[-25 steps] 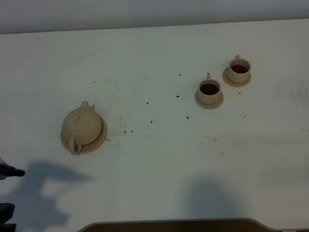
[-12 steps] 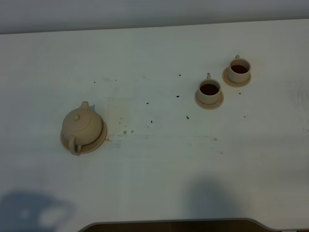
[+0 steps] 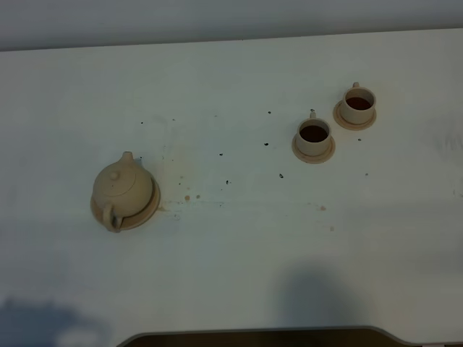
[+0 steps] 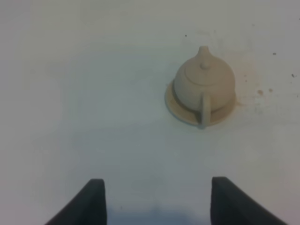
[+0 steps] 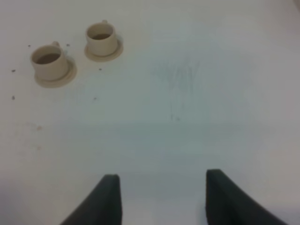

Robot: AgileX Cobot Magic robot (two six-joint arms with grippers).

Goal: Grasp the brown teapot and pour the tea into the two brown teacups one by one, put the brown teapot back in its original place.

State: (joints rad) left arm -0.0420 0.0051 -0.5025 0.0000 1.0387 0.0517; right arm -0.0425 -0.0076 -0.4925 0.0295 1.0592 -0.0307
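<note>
Teapot (image 3: 123, 189), cups (image 3: 314, 136): matt tan ceramic. Table (image 3: 239, 246): smooth white, speckled.

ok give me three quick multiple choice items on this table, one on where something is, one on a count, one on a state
1. Where does the teapot sit?
A. on its saucer
B. on the bare table
C. beside the cups

2. How many cups are on the table?
A. one
B. two
C. four

3. What state are the cups in?
A. empty
B. tipped over
C. holding dark tea

Answers:
1. A, a saucer rim shows around the pot's base.
2. B, the near cup and far cup each stand on their own saucer.
3. C, both stand upright with dark liquid inside.
</note>
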